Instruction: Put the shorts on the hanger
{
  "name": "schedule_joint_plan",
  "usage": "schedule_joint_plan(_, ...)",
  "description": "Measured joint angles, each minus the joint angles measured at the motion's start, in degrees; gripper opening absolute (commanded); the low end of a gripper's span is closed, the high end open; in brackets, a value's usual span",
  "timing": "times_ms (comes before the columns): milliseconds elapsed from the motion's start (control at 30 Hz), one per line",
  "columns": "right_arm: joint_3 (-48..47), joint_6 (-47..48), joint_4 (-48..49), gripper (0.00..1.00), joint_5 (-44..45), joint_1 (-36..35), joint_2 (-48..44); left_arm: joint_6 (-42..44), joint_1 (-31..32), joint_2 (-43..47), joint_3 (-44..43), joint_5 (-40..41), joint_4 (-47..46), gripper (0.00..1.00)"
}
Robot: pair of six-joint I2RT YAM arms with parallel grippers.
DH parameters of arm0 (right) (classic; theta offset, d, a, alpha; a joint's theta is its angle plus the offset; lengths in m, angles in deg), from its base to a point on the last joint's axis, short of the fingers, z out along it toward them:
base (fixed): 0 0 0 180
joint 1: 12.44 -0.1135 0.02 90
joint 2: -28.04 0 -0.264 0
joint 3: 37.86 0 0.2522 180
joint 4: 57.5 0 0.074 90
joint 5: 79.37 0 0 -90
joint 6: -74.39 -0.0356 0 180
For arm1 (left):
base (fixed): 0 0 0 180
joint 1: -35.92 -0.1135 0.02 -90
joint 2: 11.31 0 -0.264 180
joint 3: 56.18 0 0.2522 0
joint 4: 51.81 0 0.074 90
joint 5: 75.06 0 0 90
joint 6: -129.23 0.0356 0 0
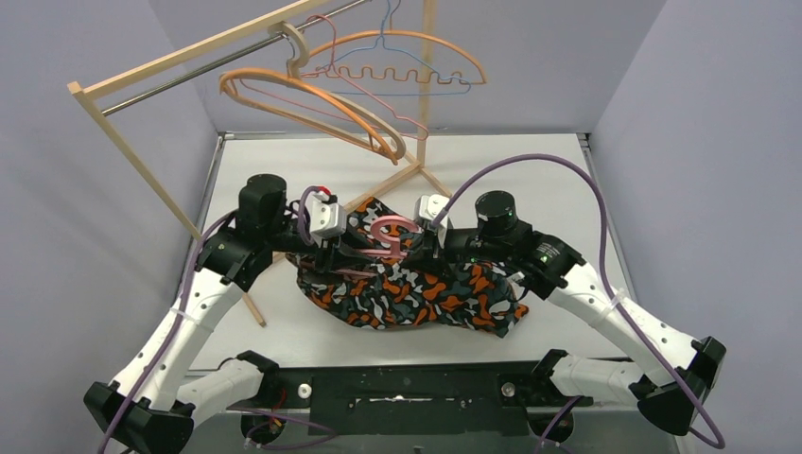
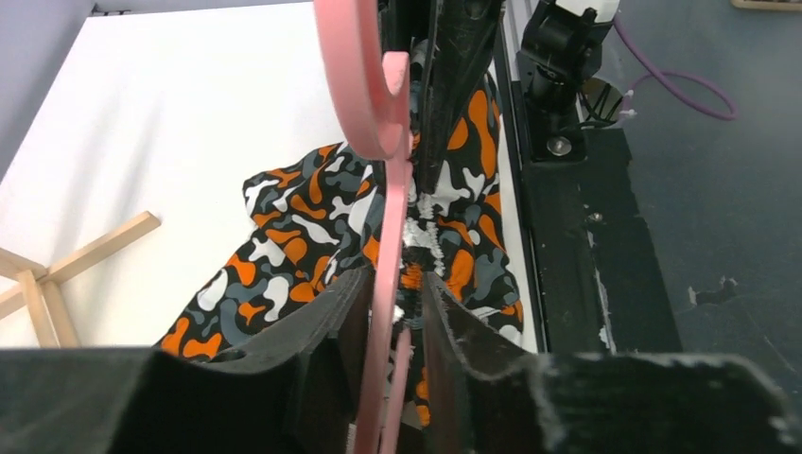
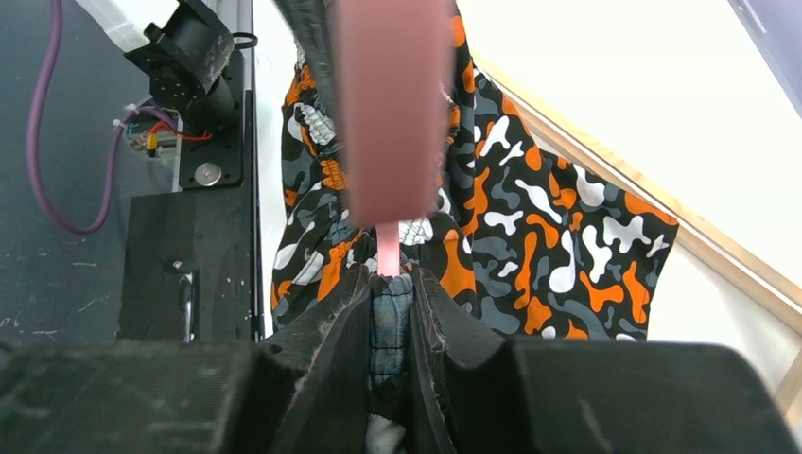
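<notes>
So, the whole move turned on how the thick pink plastic hanger with the chunky curved hook point(image 1: 392, 233) lay between the two hands. Its long axis ran left to right across the white table point(image 1: 530, 180), one end toward each arm, with the hook curling at the middle.

The left gripper point(image 2: 392, 293) was clamped tight on the hanger's arm, the pink plastic squeezed edge-on between its black fingers. The right gripper point(image 3: 391, 284) was closed too, but on cloth. It pinched a grey-teal fold, which I took for part of the soft camouflage-print fabric shorts point(image 1: 407, 295), blotched black, orange, white and grey-teal. The hanger's pink edge sat just past its fingertips.

The shorts hung off the hanger and bunched toward the near side, between the two arms, with the lower part seemingly on the table. Neither arm was nearer; both were right on it. I couldn't tell whether the fabric was actually over the lower bar or only gathered against it. That's what I'd want sorted before either hand let go.

No bins or boxes in sight. The closest thing to a holder was the wooden rack point(image 1: 132, 161) at the far left, well apart from the hands. Its metal rail point(image 1: 189, 74) carried orange plastic hangers point(image 1: 312, 92) and a blue wire hanger point(image 1: 397, 74).
</notes>
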Motion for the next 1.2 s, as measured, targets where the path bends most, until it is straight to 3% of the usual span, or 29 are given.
schedule_joint_plan(67, 0.0, -0.04, -0.15, 0.03, -0.52, 0.0, 0.26, 0.26, 0.09, -0.5, -0.04, 0.04, 0.07, 0.0)
schedule_joint_plan(267, -1.55, -0.04, -2.71, 0.11, 0.28, -0.07, 0.11, 4.74, 1.05, -0.52, -3.21, 2.56, 5.55, 0.0)
schedule_joint_plan(700, 2.43, -4.13, -11.39, 0.12, -0.59, 8.83, -15.41, 5.84, 1.49, 3.93, -1.03, 5.2, 4.5, 0.0)
schedule_joint_plan(833, 3.45, -5.35, -11.96, 0.1, -0.59, 9.2, -15.93, 5.4, 1.46, 4.72, 0.07, 6.19, 4.63, 0.0)
schedule_joint_plan(1200, 1.77, -5.33, -14.38, 0.22, 1.22, 10.03, -15.93, 3.76, 0.61, 6.27, 0.31, 9.49, 5.7, 0.0)
